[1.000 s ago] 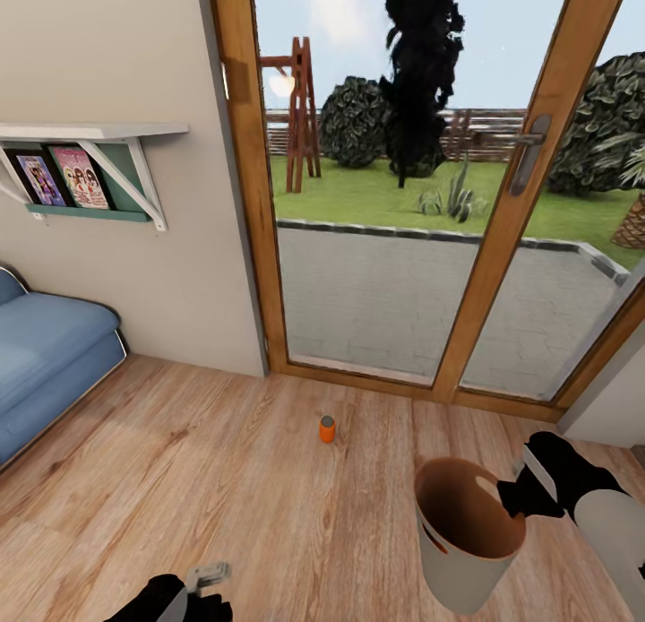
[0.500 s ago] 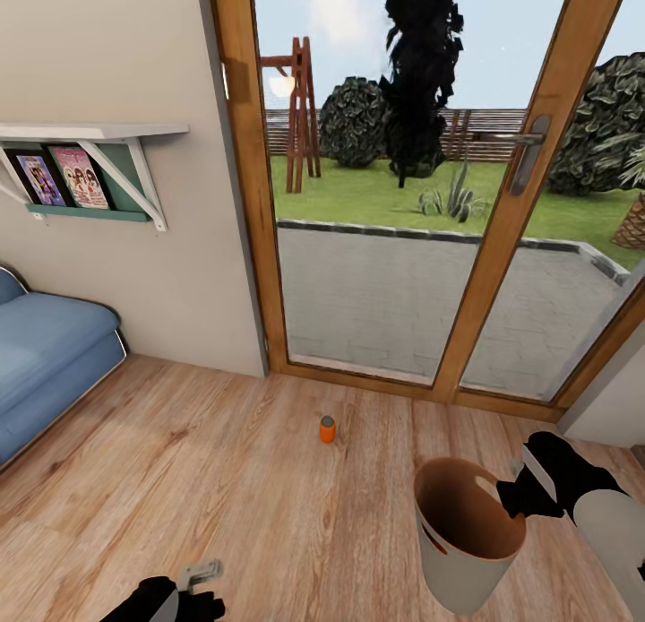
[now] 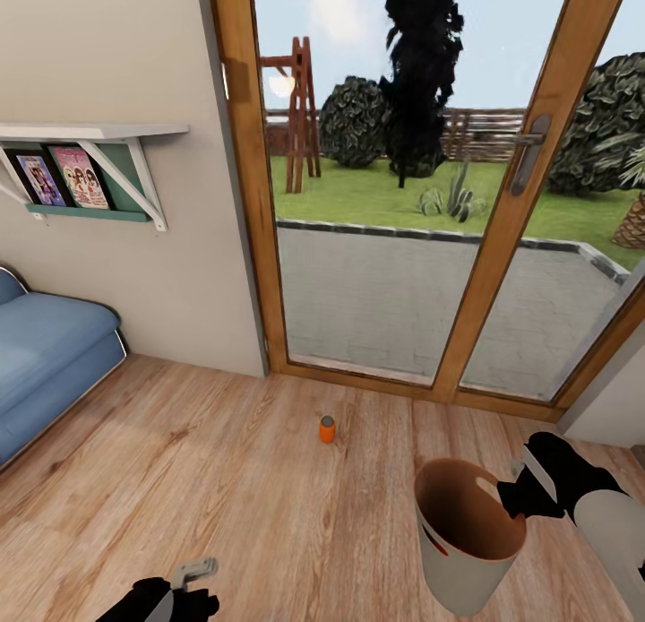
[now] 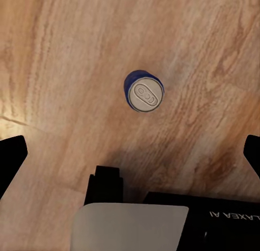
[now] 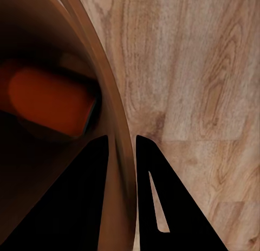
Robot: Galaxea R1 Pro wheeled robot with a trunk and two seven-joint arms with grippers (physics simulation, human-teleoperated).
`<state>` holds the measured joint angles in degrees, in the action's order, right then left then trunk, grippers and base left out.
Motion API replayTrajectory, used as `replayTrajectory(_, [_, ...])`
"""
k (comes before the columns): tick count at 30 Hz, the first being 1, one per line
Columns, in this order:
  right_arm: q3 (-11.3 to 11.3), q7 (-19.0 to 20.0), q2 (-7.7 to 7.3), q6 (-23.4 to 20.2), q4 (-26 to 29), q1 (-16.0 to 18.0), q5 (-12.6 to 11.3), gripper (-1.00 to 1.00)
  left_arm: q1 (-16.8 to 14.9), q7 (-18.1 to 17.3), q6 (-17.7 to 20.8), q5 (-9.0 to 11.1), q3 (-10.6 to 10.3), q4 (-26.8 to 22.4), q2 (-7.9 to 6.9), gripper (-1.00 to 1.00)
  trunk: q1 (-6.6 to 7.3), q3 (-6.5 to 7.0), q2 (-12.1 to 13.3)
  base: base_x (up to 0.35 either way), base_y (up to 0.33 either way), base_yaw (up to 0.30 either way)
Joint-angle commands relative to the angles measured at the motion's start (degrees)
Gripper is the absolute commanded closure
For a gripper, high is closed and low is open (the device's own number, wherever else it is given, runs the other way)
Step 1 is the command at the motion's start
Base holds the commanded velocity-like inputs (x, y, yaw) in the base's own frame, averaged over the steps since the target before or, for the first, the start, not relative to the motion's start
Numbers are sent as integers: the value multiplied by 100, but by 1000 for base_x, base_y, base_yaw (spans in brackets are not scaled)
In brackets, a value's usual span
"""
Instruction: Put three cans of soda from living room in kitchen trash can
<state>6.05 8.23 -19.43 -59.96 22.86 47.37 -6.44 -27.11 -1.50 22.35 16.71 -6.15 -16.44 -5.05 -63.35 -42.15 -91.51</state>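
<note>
A living room with a pale plank floor (image 3: 224, 479), seen from the robot's head, with the can-collecting task judged partly done.

At far left, a blue sofa (image 3: 45, 362) stands against a beige wall, below a white shelf (image 3: 90, 131) holding picture books. At the lower left edge, the left gripper (image 3: 199, 570) hangs low over the floor. In the left wrist view its dark fingers (image 4: 12, 156) are spread wide apart, with an upright dark blue soda can (image 4: 143, 92) standing on the planks between and beyond them, not touched. This can is yet to be picked up.

Near the middle of the floor, an orange soda can (image 3: 327, 428) stands upright and alone, well apart from both arms, in front of wood-framed glass doors (image 3: 502, 201) that look onto a paved patio and a garden. It too is left to collect.

At lower right, the right gripper (image 3: 517, 498) pinches the rim of the trash can (image 3: 457, 573), a grey tapered bin with an orange-brown inside, tilted slightly. In the right wrist view the fingers (image 5: 157, 207) are clamped on the rim, one inside and one outside, and an orange-red can (image 5: 49, 102) lies on its side at the bottom of the bin. So one can appears binned, two remain on the floor, and the bin is in the living room, not the kitchen.
</note>
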Motion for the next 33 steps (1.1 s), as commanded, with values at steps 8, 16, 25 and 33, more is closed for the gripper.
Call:
replayTrajectory(8, [0, 24, 0, -4, -1, 4, -86, 100, 3, 1, -10, 3, 0, -1, -1, -100, 0, 0, 0, 0, 0, 0])
replayTrajectory(16, [1, 21, 8, -4, 0, 6, -86, 100, -1, 1, -12, 7, 0, 0, 8, -100, 0, 0, 0, 0, 0, 0])
replayTrajectory(25, [3, 21, 5, -4, -1, 4, -86, 100, -2, 1, -12, 8, -2, -7, 12, -100, -175, -143, -321, 0, 0, 0])
replayTrajectory(33, [3, 25, 1, -4, 0, 1, -86, 100, 2, 1, -46, 6, -6, -6, 12, -100, -351, -287, -642, 0, 0, 0])
